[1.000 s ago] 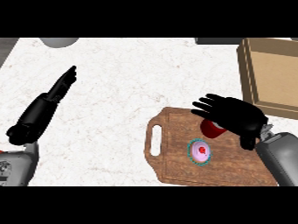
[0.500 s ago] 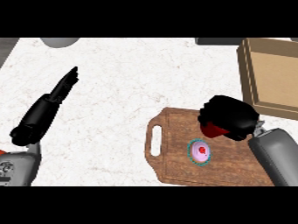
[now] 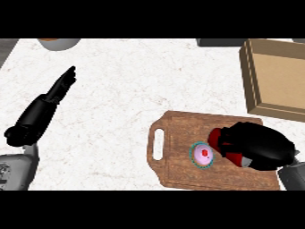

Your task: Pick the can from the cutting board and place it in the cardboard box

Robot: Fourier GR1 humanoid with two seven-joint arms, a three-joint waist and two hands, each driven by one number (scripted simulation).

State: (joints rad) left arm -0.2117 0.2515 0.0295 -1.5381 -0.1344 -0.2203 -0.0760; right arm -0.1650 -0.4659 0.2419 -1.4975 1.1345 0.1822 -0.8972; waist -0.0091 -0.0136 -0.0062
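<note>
right hand [image 3: 260, 145] curled round the can [image 3: 218, 137] on the cutting board [image 3: 181, 167] near table's [image 3: 128, 80] front-right edge, prob gripping for the lift to the cardboard box [image 3: 250, 76] at back right. left hand [image 3: 61, 84] w/ straight fingers, resting left.

A red can [image 3: 218, 137] lies on its side on the wooden cutting board [image 3: 181, 154], a separate teal-rimmed pink item with a red centre just left of it, the right robot hand [image 3: 257, 145] curled over the can's body. The board, with a slot handle at its left end, sits near and right on the counter. The open cardboard box [image 3: 288, 80] stands beyond it, far right.
</note>
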